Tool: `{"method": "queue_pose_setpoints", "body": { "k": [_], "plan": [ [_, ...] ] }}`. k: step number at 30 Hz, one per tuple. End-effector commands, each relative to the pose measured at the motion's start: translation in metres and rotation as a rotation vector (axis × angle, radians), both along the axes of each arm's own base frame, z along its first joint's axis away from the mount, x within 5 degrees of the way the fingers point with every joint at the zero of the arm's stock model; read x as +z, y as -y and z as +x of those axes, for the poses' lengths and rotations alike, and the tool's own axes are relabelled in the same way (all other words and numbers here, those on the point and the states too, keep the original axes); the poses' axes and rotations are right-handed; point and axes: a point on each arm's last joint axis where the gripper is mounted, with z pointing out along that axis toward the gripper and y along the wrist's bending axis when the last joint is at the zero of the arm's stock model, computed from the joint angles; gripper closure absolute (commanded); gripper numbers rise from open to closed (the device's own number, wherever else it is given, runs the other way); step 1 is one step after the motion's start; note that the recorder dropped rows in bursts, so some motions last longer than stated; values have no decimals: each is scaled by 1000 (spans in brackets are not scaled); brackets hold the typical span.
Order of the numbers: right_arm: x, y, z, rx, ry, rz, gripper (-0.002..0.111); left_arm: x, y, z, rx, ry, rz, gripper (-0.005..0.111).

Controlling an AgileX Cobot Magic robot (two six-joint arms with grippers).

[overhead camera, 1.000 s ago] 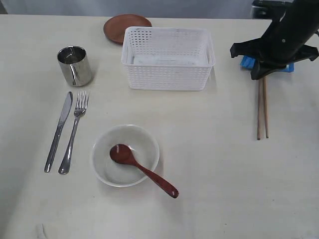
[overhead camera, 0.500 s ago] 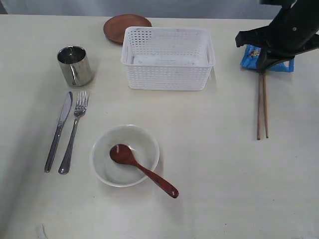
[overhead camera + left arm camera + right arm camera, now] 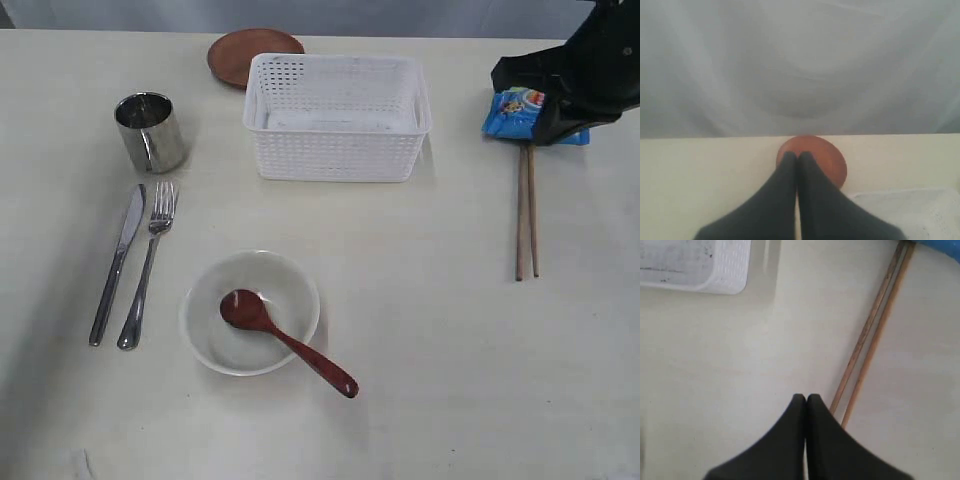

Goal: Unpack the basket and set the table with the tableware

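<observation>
The white basket (image 3: 337, 115) stands at the back middle of the table (image 3: 430, 330) and looks empty. A steel cup (image 3: 150, 131), knife (image 3: 119, 262) and fork (image 3: 148, 265) lie at the left. The reddish-brown spoon (image 3: 285, 340) rests in the white bowl (image 3: 250, 312). The brown plate (image 3: 250, 53) sits behind the basket. Two chopsticks (image 3: 526, 212) lie at the right. My right gripper (image 3: 806, 397) is shut and empty, hovering beside the chopsticks (image 3: 867, 342). My left gripper (image 3: 797, 156) is shut and empty, with the plate (image 3: 825, 157) beyond it; it is outside the exterior view.
A blue chip bag (image 3: 520, 112) lies at the far right, partly under the right arm (image 3: 585, 75). A corner of the basket (image 3: 700, 265) shows in the right wrist view. A pale curtain (image 3: 800, 65) hangs behind the table's far edge.
The right arm has lifted and drawn back toward the upper right, uncovering more of the blue chip bag. The tableware has stayed where it was.
</observation>
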Motion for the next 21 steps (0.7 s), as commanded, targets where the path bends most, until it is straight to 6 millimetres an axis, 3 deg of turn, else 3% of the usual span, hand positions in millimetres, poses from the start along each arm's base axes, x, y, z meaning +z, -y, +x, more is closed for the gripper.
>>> {"method": "queue_pose_setpoints", "body": {
  "k": [1, 8, 12, 15, 21],
  "plan": [
    [5, 2, -16, 11, 3, 7, 109, -17, 3, 19, 11, -30, -4, 107],
    [22, 1, -41, -5, 43, 69, 109, -49, 19, 80, -66, -277, 27, 107],
    [31, 4, -60, -2, 77, 76, 109, -67, 31, 131, -103, -359, 26, 107],
    [31, 6, -78, 2, 64, 75, 109, -94, 39, 170, -97, -406, -4, 107],
    [20, 9, -99, 0, 35, 71, 109, -147, 42, 206, -51, -473, -16, 107]
  ]
}}
